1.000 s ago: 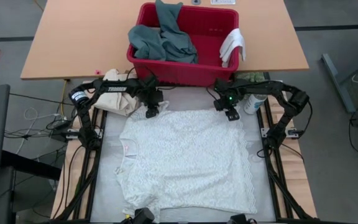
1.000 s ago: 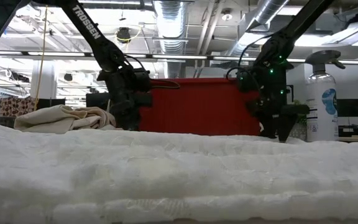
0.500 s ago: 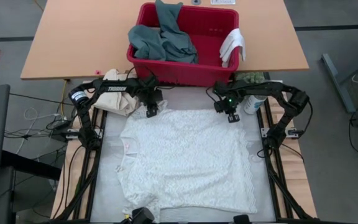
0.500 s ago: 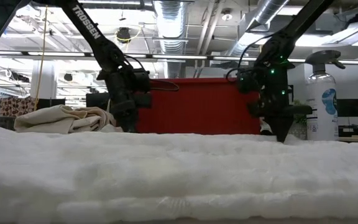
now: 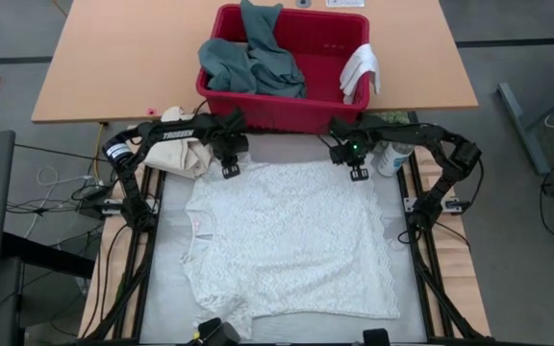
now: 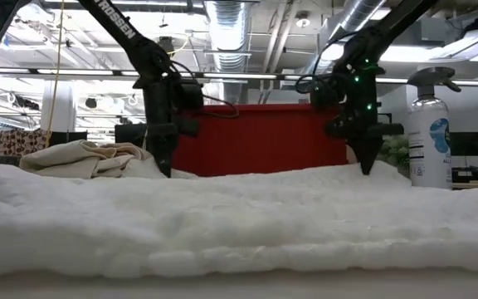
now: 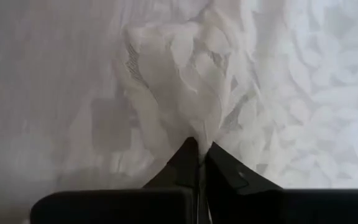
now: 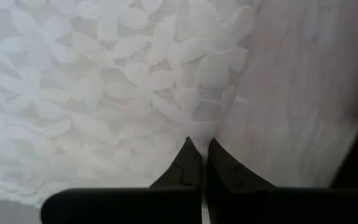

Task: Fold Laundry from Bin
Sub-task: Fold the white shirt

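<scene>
White lace garment [image 5: 291, 245] lies spread flat on the grey-covered bench [image 5: 166, 279], filling most of it, far edge toward the red bin [image 5: 287, 104]. Left tool [image 5: 229, 170] sits at the garment's far left corner, fingers pinched together on the lace; the left wrist view shows the fabric [image 7: 185, 93] bunched up into the closed tips [image 7: 199, 152]. Right tool [image 5: 358, 174] is at the far right corner, also clamped tight on the lace edge [image 8: 197, 118], tips together [image 8: 201, 149]. In the low view both tools point straight down, left [image 6: 166, 170] and right [image 6: 367, 166], with the cloth [image 6: 239, 224] drawn up in small peaks at each. Bin stands on the tan bench [image 5: 113, 58] just beyond the work area, holding a teal-green garment [image 5: 253, 58] heaped on its left side and a small white cloth [image 5: 362, 72] draped over its right rim. Cream bundled cloth [image 5: 181, 144] sits under the left arm near the bin's left corner. Spray bottle [image 6: 428, 137] stands at the right, beside the right arm.
</scene>
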